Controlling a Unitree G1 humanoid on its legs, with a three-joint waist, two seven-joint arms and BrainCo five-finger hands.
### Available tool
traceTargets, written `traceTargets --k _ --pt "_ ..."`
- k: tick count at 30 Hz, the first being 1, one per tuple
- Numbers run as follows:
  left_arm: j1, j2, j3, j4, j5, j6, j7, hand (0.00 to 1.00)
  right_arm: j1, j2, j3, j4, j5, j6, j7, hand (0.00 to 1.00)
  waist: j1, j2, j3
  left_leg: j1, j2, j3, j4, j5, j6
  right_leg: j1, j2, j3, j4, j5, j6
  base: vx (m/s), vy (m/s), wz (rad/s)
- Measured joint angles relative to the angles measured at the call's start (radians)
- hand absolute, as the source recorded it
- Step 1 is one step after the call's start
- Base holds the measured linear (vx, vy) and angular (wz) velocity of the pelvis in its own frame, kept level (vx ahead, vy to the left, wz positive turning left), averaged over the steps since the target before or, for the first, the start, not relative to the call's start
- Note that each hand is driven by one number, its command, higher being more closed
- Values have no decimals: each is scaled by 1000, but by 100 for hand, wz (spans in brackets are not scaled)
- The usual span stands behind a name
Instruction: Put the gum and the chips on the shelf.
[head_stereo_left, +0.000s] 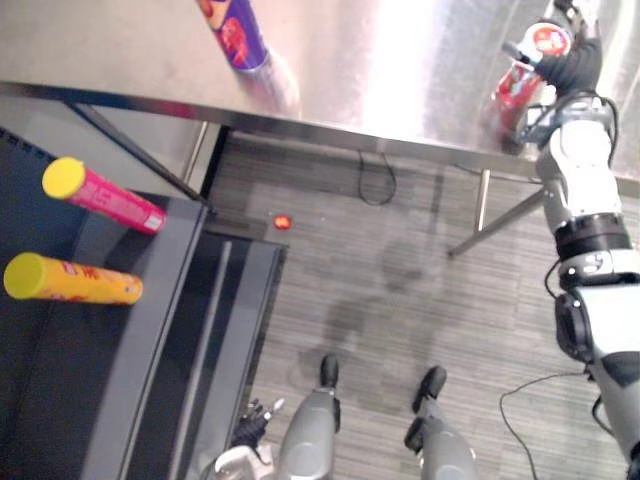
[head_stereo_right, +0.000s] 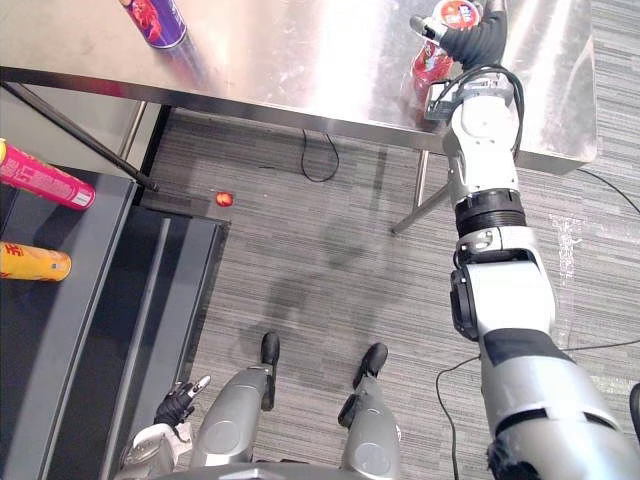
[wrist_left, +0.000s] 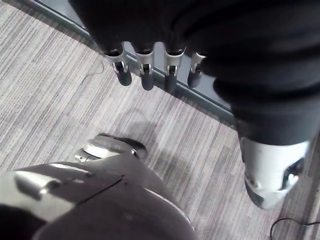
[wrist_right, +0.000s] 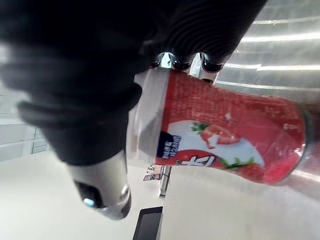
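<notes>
Gum can (wrist_right: 225, 135) in right hand (head_stereo_right: 476, 40), tubes (head_stereo_left: 75, 279) shelved

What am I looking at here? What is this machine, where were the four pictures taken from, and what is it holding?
This is a humanoid robot with two arms and fingered hands. The two wide pictures come from a pair of cameras on its head, looking down. The two close ones come from a camera on each wrist. Its right hand reaches over a steel table, fingers curled round a red canister with a white lid. A purple tube also stands on that table. On the dark shelf to its left are a pink tube and a yellow tube. Its left hand hangs low, open and holding nothing.
</notes>
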Motion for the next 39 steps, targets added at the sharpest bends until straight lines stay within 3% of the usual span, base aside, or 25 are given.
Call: traceTargets --k 18,23,27,29,32,39 --pt "-2 7 -28 1 3 1 4 0 32 12 5 12 -43 4 24 100 0 -1 0 42 9 8 -31 18 -7 21 7 6 1 0 0 5 7 -1" --pt "-1 5 -16 2 7 3 4 0 173 37 33 -265 -60 21 25 100 -3 -4 -3 76 19 18 -49 22 -13 43 18 21 -5 0 0 16 18 -8" --pt "5 6 20 2 20 5 3 0 275 54 28 -496 -58 8 43 100 -6 -34 -22 100 24 28 -71 27 -21 64 30 28 -33 0 0 31 -2 -6" --pt "14 6 42 3 22 10 1 0 353 69 23 -620 -57 -18 65 100 -26 -51 -37 117 27 20 -89 36 -25 78 34 24 -35 -1 0 53 -6 9" --pt "49 6 53 5 37 16 1 0 524 117 13 -767 -36 -47 105 100 -53 -64 -112 131 28 0 -106 39 -25 98 37 3 -35 -1 0 60 15 16" --pt "59 5 76 36 62 23 -10 0 790 166 12 -950 24 -57 195 100 -57 -85 -203 181 16 -10 -142 51 -22 141 24 -7 -35 -25 17 19 21 7"
